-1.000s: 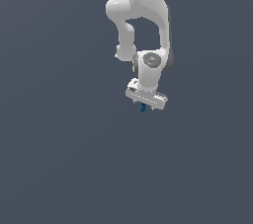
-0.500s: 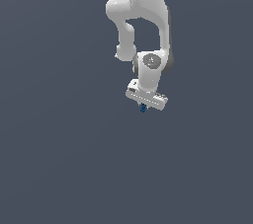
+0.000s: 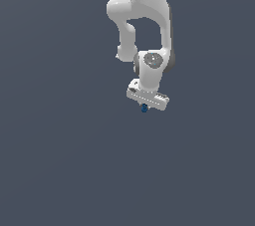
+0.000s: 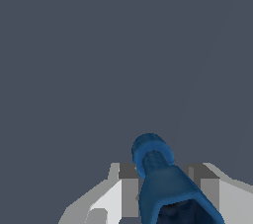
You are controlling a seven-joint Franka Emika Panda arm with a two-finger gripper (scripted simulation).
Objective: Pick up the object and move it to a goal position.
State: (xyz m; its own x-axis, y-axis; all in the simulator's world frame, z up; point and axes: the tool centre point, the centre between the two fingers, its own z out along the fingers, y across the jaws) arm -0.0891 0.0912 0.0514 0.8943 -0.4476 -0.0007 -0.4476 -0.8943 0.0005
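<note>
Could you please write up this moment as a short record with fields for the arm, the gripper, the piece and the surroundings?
arm: white, reaching down from the top of the exterior view
gripper: jaws on either side of the blue piece, shut on it
blue piece: dark blue, flared ends, narrow waist, sticking out beyond the jaws
surroundings: plain grey, nothing else visible
goal marker: none visible

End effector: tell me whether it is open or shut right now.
Shut on the blue piece. In the wrist view, the end effector's fingers sit against either side of the piece; the exterior view shows it tucked just beneath the hand.
</note>
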